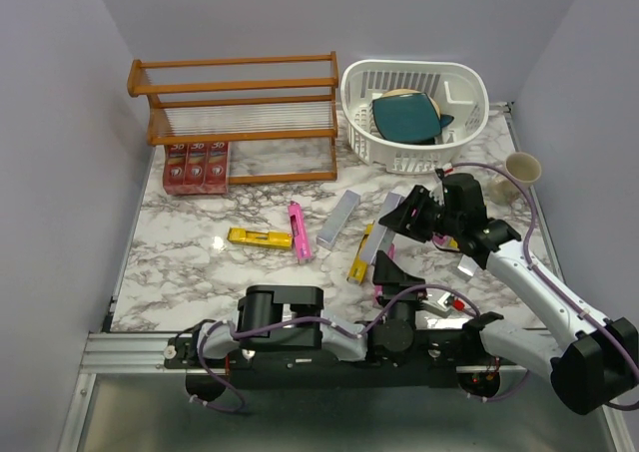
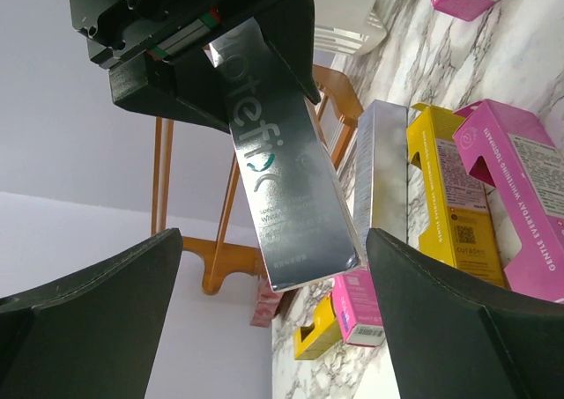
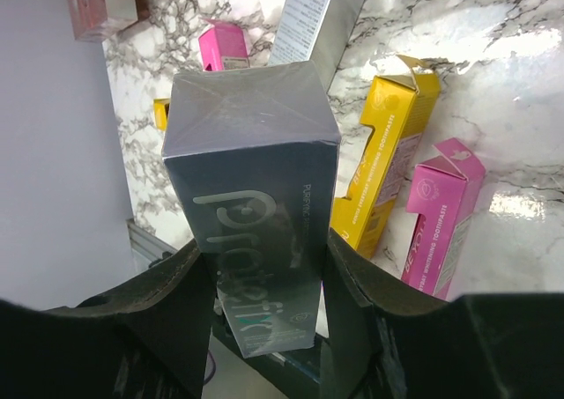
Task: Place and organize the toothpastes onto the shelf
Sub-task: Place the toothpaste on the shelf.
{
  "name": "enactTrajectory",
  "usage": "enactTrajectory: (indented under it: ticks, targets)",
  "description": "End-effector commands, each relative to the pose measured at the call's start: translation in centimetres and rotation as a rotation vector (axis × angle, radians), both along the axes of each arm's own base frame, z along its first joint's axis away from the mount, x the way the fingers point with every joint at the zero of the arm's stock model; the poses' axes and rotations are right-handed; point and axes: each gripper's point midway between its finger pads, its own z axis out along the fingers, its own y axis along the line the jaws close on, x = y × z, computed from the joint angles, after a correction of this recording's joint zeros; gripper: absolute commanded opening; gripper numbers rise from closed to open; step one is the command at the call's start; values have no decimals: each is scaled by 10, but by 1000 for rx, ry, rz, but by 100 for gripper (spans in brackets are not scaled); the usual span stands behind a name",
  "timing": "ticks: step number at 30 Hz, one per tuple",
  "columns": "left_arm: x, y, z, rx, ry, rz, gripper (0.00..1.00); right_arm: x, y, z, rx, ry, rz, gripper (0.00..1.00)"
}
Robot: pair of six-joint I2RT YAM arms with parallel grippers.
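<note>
- Top external view: the marble table (image 1: 180, 227) carries everything.
- The shelf (image 1: 235, 93) stands at the far left. Three red toothpastes (image 1: 195, 165) stand side by side under its clear slats, at the left end.
- The white basket (image 1: 361, 123) sits just right of the shelf.
- The right gripper (image 3: 264, 276) is clamped on a silver-grey toothpaste (image 3: 251, 179), held over the table's middle right.
- The left gripper (image 2: 273, 236) sits near that carton, fingers spread apart, gripping nothing.
- Loose on the marble lie a yellow carton (image 1: 260, 237), a pink carton (image 1: 300, 230) and a silver carton (image 1: 337, 220).
</note>
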Motion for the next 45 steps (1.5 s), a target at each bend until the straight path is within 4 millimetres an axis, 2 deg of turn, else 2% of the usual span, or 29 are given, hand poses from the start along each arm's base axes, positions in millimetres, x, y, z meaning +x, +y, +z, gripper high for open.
enactTrajectory:
  ticks: [1,9,20,23,25,29,32,45]
  targets:
    - [5,29,6,-385,74,145,99,-9,10,11,54,27,60,6]
    - [15,33,1,-384,81,200,99,-20,16,13,89,58,107,6]
    - [12,34,-15,-353,95,234,98,-24,24,29,156,52,137,6]
    - [12,36,-18,-353,102,249,94,-23,23,32,152,37,131,6]
    - [13,38,-18,-357,104,258,87,-22,22,32,140,32,126,6]
    - [18,46,-16,-370,107,287,80,-25,21,30,141,35,129,6]
    - [22,54,-17,-361,105,307,79,-25,18,29,132,35,113,6]
    - [22,63,-22,-361,102,313,78,-22,14,34,152,22,69,6]
